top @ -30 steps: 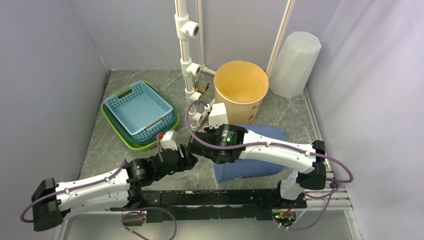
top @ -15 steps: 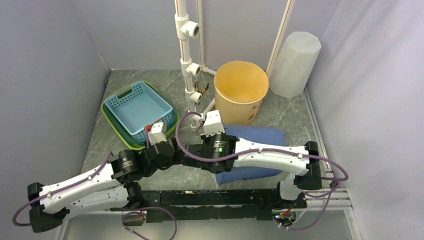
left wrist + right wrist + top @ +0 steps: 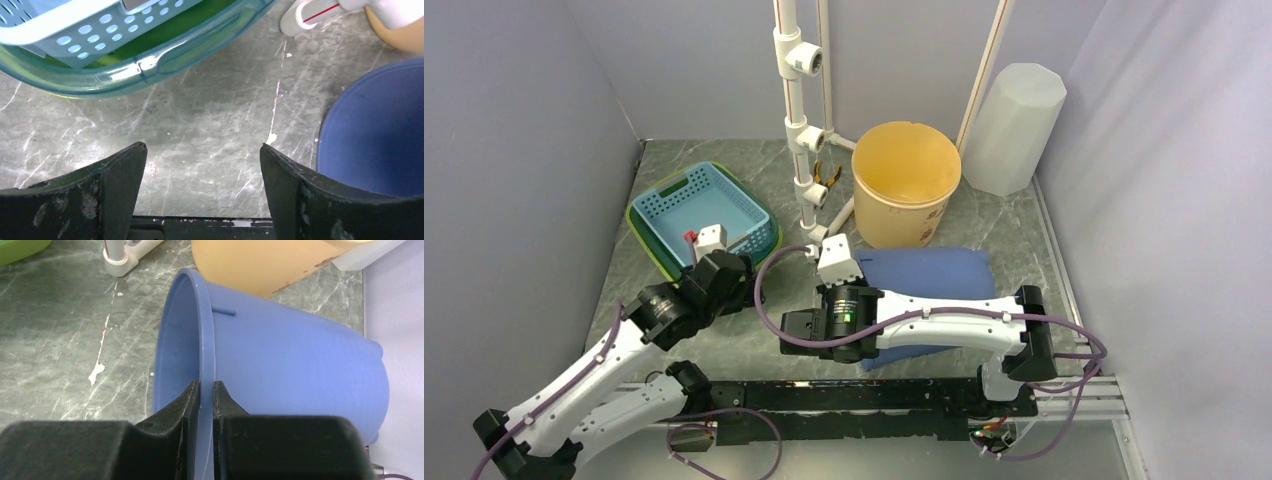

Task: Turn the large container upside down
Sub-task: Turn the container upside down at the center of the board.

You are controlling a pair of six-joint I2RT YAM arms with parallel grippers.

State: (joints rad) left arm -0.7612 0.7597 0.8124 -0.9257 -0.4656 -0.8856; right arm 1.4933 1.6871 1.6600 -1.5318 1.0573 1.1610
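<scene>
Large container (image 3: 936,268): blue bucket lying on its side on the table (image 3: 754,170), at 4 o'clock from the table's middle and just at 6 o'clock of the upright orange bucket (image 3: 906,180).
Long axis: roughly 9 to 3 o'clock in the top view — mouth toward 9, base toward 3.
Right gripper (image 3: 206,390): clamped on the container's rim, one finger inside and one outside — only the right wrist view shows this; from above the arm hides it.
Left gripper (image 3: 202,150): jaws spread wide, holding nothing, over bare marble.
Left wrist view only: the container's mouth edge at 3 o'clock, basket (image 3: 75,30) in its green tray (image 3: 150,65) at 11 o'clock.
</scene>
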